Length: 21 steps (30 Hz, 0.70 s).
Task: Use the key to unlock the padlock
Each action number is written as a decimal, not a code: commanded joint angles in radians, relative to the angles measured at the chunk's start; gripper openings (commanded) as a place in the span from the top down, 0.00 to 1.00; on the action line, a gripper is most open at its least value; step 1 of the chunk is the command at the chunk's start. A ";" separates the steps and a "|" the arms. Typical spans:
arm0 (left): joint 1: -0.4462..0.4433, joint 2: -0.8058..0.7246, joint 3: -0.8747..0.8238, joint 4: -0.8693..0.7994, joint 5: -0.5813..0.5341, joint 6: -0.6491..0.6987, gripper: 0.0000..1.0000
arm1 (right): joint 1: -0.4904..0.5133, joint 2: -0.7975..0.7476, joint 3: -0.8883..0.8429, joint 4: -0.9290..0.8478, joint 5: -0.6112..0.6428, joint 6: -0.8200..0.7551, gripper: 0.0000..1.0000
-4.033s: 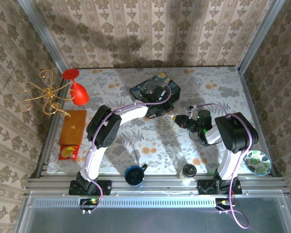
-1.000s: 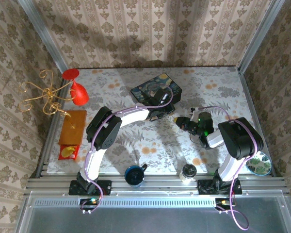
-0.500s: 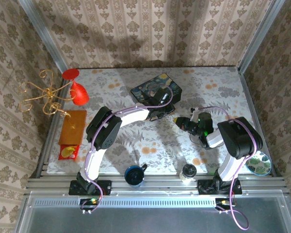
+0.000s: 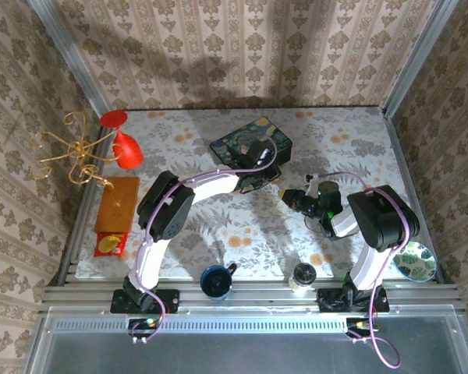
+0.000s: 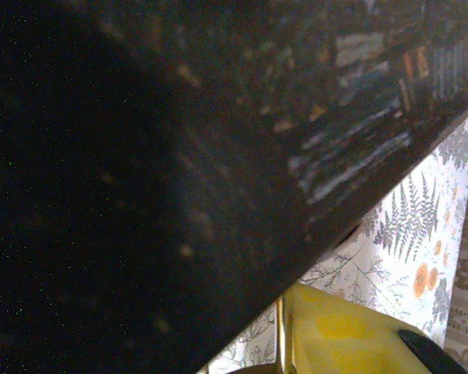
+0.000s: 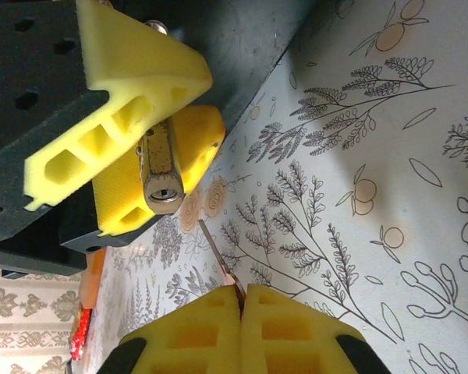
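Right two-finger yellow gripper (image 6: pixel 242 292): pinches thin silvery metal key (image 6: pixel 216 251), tip aimed just short of keyhole. Left yellow gripper (image 6: pixel 160 136): clamps tiny brass-coloured padlock (image 6: pixel 161 167) beside dark blue painted box (image 4: pixel 246 140), presents keyhole face steady for insertion.

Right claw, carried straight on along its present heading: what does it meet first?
Probably the padlock gripped by the left claw: the key pinched in the right claw leads, aimed close beside its keyhole, though depth is unclear.
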 commanded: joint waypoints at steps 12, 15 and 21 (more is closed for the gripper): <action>0.011 -0.102 -0.034 0.067 0.022 -0.020 0.90 | -0.046 0.088 0.001 0.230 -0.133 0.074 1.00; 0.012 -0.101 -0.034 0.073 0.020 -0.022 0.90 | -0.050 0.076 0.001 0.228 -0.152 0.076 1.00; 0.014 -0.093 -0.024 0.075 0.023 -0.028 0.90 | -0.053 0.057 0.009 0.227 -0.167 0.085 1.00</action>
